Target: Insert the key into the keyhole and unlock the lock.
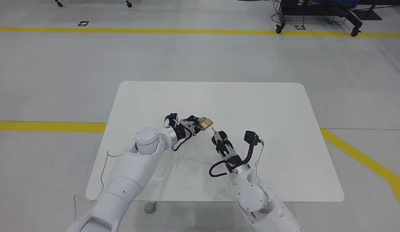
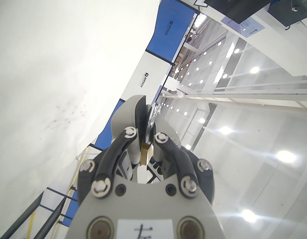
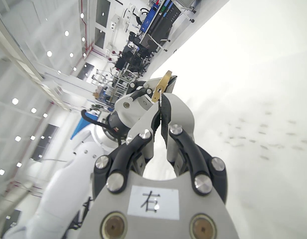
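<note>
Small brass padlock [image 3: 163, 83] clamped in the left hand [image 2: 149, 115] above the white surface [image 1: 281, 107], right hand [image 3: 161, 104] pinched tight around a thin silver key [image 3: 159, 100], key tip still a little short of the padlock's bottom face at the keyhole [image 3: 158, 91]

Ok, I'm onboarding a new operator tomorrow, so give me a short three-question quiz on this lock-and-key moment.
1. True or false: the lock lies loose on the table.
2. What does the right gripper hold? A) the key B) a screwdriver C) nothing
3. Fill in: the left gripper is shut on the ____.
Key: 1 false; 2 A; 3 lock.
</note>
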Controlling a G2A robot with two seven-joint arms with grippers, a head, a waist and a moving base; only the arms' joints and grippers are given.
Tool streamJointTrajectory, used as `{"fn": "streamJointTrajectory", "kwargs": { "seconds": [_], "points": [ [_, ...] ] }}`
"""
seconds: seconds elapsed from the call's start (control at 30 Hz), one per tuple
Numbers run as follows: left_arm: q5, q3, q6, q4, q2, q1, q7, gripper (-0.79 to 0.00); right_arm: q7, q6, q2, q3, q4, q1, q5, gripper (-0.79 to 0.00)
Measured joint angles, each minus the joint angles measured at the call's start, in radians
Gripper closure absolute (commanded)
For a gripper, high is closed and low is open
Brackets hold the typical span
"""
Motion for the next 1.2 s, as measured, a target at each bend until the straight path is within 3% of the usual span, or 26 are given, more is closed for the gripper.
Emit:
{"fn": "streamJointTrajectory", "kwargs": {
  "seconds": [0.23, 1.03, 1.2],
  "points": [
    [0.053, 0.001, -0.083, -0.051, 0.005, 0.025, -0.002, 0.000, 0.087, 0.018, -0.003, 0.032, -0.010, 0.004, 0.190, 0.000],
    [0.162, 0.015, -0.121, -0.130, 0.015, 0.063, 0.001, 0.000, 0.068, 0.002, -0.001, 0.035, -0.040, -0.019, 0.152, 0.000],
    [0.171, 0.002, -0.128, -0.129, 0.018, 0.057, 0.005, 0.000, 0.126, 0.000, 0.002, 0.037, -0.047, -0.021, 0.168, 0.000]
  ]
}}
